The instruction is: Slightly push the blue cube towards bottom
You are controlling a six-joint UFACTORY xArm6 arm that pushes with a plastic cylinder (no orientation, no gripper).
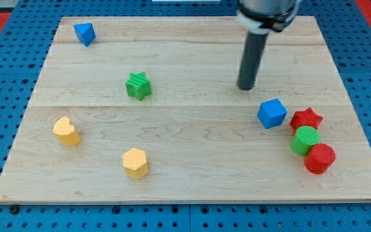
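my tip (246, 87) stands on the bare wood of the board (185, 183), above and a little to the view's left of the blue cube (272, 113), near it but apart, touching nothing. there is no pincer here to be apart or together: the arm ends in a plain dark rod, so it holds nothing and can only shove. the blue cube sits toward the view's right, and close beside it, lower and to the right, is a tight cluster: the red star (306, 118) just beside the cube, perhaps touching it, then the green cylinder (305, 140) and the red cylinder (319, 158) below that. the main risk, as i judge it, comes from my tip's offset: a push begun from this side would likely drive the cube down and rightward into the red star, and that block would knock the two cylinders about near the board's right edge. a glancing contact on the cube's corner could also spin it instead of sliding it, and too long a stroke would overshoot a task that asks for only a slight nudge. farther out, well clear of all this, lie the green star (138, 86), the yellow heart-like block (66, 131), the yellow hexagon (135, 162) and, at the view's top left, a second blue block (84, 33), wedge-like in shape, which is not the one to move.
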